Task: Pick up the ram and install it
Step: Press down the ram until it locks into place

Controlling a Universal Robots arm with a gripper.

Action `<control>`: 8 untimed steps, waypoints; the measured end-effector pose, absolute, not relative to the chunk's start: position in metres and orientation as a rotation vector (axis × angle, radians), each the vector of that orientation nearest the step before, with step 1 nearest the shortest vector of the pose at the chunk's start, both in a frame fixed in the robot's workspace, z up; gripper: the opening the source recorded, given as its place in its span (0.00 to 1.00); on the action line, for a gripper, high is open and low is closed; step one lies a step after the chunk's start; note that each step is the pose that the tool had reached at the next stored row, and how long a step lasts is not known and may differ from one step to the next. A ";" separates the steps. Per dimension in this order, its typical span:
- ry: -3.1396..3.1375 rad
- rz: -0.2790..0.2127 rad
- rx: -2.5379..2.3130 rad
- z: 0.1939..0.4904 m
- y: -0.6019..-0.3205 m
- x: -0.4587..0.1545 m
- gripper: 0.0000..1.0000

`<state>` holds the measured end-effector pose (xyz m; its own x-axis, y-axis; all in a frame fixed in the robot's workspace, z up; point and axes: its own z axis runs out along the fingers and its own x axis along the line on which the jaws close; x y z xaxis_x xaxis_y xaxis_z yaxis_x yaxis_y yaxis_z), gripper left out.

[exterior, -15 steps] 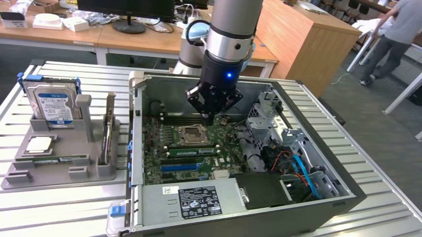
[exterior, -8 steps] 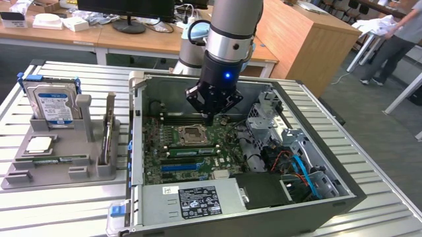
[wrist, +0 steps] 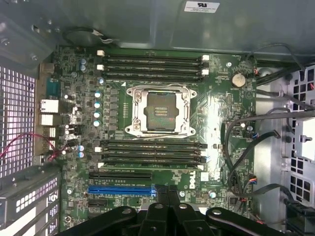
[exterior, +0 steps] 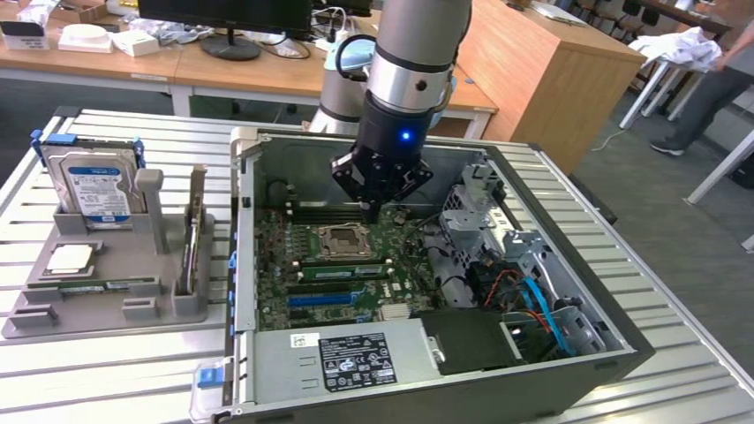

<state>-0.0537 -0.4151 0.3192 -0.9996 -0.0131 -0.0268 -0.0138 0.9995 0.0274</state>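
Note:
The ram (exterior: 92,284) is a narrow green stick lying flat in a groove of the grey holder (exterior: 106,305) at the exterior view's left. My gripper (exterior: 373,212) hangs inside the open computer case (exterior: 566,353), well to the right of the ram, high above the motherboard. In the wrist view my gripper (wrist: 167,191) is shut with nothing between its dark fingers (wrist: 158,211). It looks down on the motherboard (wrist: 216,123), its open socket (wrist: 158,109) and the long dark memory slots (wrist: 150,151) on both sides.
The holder also carries a hard drive (exterior: 97,190) with a blue-white label, a square silver chip (exterior: 69,258) and a thin upright board (exterior: 192,234). Cables (exterior: 536,305) and a drive cage (exterior: 489,199) crowd the case's right side. A power supply (exterior: 342,358) fills its front.

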 end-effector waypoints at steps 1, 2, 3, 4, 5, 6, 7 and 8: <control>3.117 0.045 -0.021 0.319 -0.415 -0.054 0.10; 3.118 0.046 -0.019 0.319 -0.415 -0.054 0.10; 3.120 0.047 -0.010 0.319 -0.415 -0.054 0.10; 3.123 0.047 0.003 0.319 -0.415 -0.054 0.10; 3.125 0.047 0.014 0.319 -0.415 -0.054 0.10; 3.127 0.047 0.026 0.319 -0.415 -0.054 0.10; 3.129 0.047 0.040 0.319 -0.415 -0.054 0.10; 3.131 0.047 0.057 0.319 -0.415 -0.054 0.10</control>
